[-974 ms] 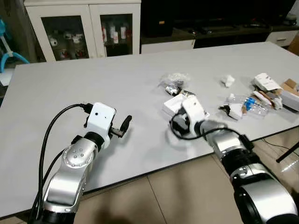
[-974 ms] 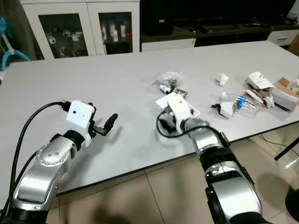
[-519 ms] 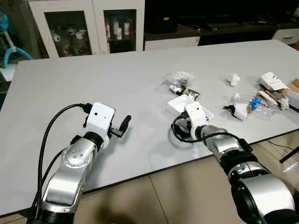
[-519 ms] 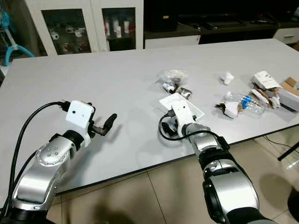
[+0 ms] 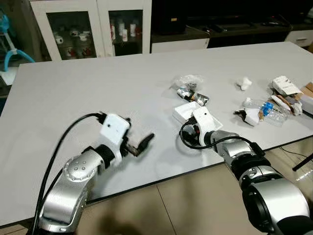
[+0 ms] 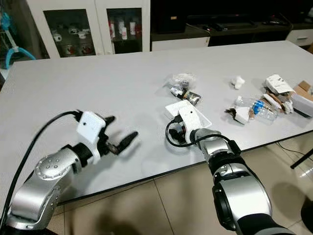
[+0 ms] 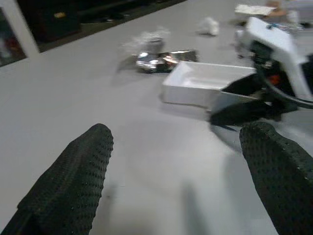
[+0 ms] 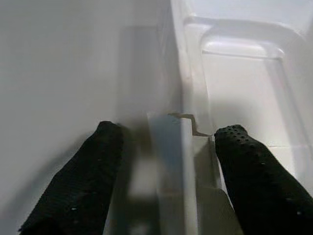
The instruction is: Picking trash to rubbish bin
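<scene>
My right gripper (image 8: 166, 171) at white tray (image 5: 188, 111) near table (image 5: 73, 98) front edge, fingers spread astride tray's near wall — one outside, one inside. Tray lies dead ahead along fingers. Left gripper (image 5: 142, 144) open too, well apart to tray's left — right arm is clearly nearer, I judge.

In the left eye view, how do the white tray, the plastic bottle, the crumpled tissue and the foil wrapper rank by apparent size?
1. White tray, though the right pincer hides part of it.
2. Plastic bottle.
3. Foil wrapper.
4. Crumpled tissue.
</scene>
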### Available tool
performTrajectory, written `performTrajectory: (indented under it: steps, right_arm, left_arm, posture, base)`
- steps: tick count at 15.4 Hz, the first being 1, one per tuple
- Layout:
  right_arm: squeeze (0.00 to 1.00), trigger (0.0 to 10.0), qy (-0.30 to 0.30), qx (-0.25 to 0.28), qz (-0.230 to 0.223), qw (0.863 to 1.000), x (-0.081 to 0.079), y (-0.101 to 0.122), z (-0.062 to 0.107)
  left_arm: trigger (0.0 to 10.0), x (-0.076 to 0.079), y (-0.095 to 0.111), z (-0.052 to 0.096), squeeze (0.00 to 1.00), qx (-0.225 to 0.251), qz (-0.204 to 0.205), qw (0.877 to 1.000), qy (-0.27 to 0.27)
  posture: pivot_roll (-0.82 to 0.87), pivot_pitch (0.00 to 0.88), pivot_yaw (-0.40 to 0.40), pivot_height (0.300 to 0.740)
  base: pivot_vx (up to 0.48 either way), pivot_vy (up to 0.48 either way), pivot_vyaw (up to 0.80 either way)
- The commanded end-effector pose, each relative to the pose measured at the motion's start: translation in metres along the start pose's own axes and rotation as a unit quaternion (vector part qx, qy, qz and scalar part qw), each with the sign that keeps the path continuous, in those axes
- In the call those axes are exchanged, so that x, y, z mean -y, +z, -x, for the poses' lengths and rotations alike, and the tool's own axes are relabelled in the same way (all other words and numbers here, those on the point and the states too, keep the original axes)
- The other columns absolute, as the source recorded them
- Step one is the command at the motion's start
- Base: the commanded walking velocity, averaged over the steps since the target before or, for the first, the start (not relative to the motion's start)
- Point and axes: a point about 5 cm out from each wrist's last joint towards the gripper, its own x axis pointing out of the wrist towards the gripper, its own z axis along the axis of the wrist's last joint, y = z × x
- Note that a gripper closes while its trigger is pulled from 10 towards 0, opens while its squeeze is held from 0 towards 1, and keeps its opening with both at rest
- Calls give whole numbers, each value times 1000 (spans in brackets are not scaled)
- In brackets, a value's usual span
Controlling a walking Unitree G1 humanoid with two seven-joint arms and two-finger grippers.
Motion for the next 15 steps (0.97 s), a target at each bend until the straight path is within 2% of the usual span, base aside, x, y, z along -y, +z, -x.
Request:
performTrajectory:
  steps: [1,6,10,12,15]
  right_arm:
    - [0,0,-1,-16,-12,1000,3,-4,1]
    - [0,0,-11,1,-28,1000,8,4,3]
    - [0,0,-4,2,-44,999,7,2,3]
    - [0,0,-4,7,-46,999,8,4,3]
    - [0,0,-10,40,-69,997,10,15,4]
  left_arm:
    - [10000,4,1,1,0,-1,2,1000,-15]
    - [10000,0,3,-3,0,-1,-3,1000,0]
    - [10000,-3,2,-4,0,-1,-10,1000,15]
    - [10000,-6,3,-5,0,2,-12,999,34]
    - [10000,-13,3,-6,0,14,-25,995,95]
  posture:
    - [37,0,-48,740]
    - [40,0,-55,740]
    - [30,0,-51,740]
    - [35,0,-55,740]
    - [29,0,-49,740]
  base:
    - [0,0,0]
    - [0,0,0]
    - [0,0,0]
    - [0,0,0]
    - [0,0,0]
